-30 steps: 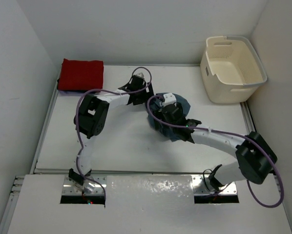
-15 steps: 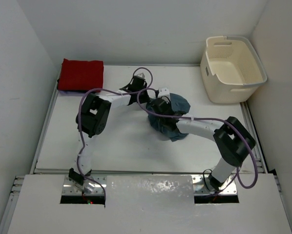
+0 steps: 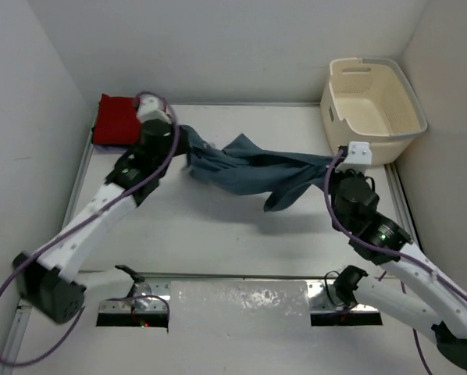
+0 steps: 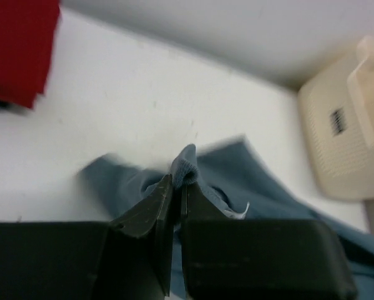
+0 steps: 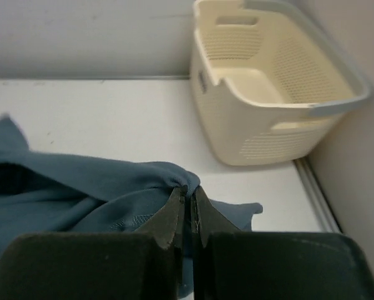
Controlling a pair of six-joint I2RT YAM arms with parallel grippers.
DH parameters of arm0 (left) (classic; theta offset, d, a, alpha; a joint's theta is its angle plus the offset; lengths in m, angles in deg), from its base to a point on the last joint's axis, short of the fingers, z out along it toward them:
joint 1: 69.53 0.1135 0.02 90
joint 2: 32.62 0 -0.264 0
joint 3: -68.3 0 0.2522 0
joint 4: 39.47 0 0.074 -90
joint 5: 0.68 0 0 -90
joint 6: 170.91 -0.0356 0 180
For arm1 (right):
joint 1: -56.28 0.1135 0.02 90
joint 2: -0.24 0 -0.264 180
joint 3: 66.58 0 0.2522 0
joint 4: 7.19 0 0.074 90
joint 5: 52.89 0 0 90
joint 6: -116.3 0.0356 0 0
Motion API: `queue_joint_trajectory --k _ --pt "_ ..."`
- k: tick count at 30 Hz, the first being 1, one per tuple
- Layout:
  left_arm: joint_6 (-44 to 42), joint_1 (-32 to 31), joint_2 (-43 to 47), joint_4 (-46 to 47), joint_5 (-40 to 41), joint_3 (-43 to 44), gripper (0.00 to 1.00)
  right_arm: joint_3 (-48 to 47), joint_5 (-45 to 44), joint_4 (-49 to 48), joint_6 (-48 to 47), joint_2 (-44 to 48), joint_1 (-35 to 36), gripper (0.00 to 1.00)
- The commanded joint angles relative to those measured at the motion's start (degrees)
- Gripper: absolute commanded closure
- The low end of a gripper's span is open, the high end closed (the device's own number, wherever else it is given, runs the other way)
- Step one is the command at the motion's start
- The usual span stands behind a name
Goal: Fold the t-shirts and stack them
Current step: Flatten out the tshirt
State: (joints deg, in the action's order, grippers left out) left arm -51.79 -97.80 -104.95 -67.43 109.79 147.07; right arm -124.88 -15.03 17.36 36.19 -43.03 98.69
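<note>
A teal blue t-shirt hangs stretched above the table between both arms. My left gripper is shut on its left end; in the left wrist view a fold of cloth pokes out from the left gripper. At the right end, my right gripper is shut on the shirt, with the right gripper pinching a bunched edge. A folded red t-shirt lies at the far left corner, also seen in the left wrist view. A folded purple garment shows under it.
A cream laundry basket stands at the far right corner, its wall close to my right gripper. White walls close in the table on three sides. A metal rail runs along the near edge.
Both grippers shut on the teal shirt, which lay crumpled at mid-table. The arms then drew apart, left toward the red shirt, right toward the basket, lifting and stretching the shirt.
</note>
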Motion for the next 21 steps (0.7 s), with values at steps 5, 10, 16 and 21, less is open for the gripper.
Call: queue_joint_trajectory --k 5,10,16,21 --pt "-0.4 -0.3 27.8 -5.1 13.7 -0.3 1.0 -6.7 -7.4 1.7 -9.4 9.2 -0.4 1.0" --pt "2.0 -0.4 37.7 -6.3 11.5 -0.3 1.0 -12.7 -4.8 6.0 -9.5 7.4 -0.4 1.0" --pt "3.4 -0.3 32.3 -8.7 16.6 -0.7 1.0 -13.7 -9.6 4.7 -13.0 2.3 -0.4 1.0" --pt "5.4 0.0 20.1 -8.0 21.8 -3.0 1.0 -12.3 -8.7 3.9 -12.1 -7.6 -5.3 1.0"
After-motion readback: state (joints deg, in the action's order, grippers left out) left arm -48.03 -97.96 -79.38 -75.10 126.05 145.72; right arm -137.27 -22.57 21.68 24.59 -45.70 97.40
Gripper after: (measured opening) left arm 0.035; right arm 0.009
